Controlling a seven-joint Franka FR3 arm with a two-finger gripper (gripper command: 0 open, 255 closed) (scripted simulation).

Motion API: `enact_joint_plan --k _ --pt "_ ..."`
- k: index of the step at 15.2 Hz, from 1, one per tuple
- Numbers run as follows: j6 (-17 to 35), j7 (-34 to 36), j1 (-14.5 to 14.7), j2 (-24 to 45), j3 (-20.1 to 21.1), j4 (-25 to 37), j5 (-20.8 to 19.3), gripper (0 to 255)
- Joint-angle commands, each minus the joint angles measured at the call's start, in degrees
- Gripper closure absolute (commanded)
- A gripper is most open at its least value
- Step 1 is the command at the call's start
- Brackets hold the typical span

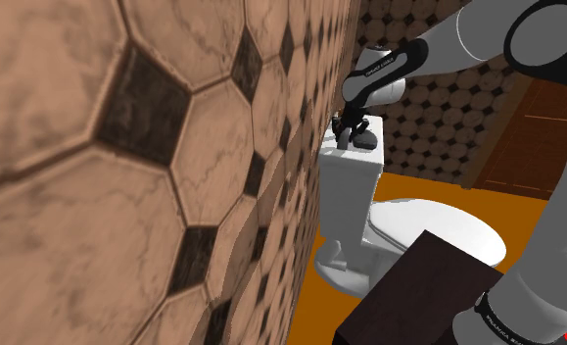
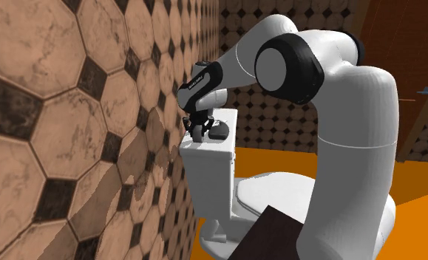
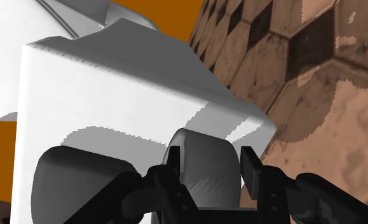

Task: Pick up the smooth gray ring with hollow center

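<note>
Bathroom corner: tiled wall in brown hexagons with dark diamonds, orange floor, white toilet backed against the wall. You've got the dark stand at the shoulder view's lower right, with the arm reaching up and left over the bowl to the tank.

The gripper points down at the tank top, on the wall side of it. From the wrist view, the gray ring sits on the tank top directly between the fingers. It's smooth and rounded and stands on its edge. Its hollow centre isn't visible from that angle.

The gripper looks clamped on the gray ring. One finger overlaps one side of it and the other sits against the opposite side, but I can't fully confirm contact because the pads are black on dark.

A second gray lump lies on the tank top just beside the gray ring, outside the fingers. In the second exterior view it is the dark shape right of the gripper.
</note>
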Motion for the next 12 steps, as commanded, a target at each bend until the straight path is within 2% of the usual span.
enact_joint_plan --k 1,12 --pt "-0.9 0.1 0.0 -0.3 -0.1 0.4 -0.1 255" --pt "-8.5 0.7 0.1 -3.8 -0.3 4.6 -1.0 255"
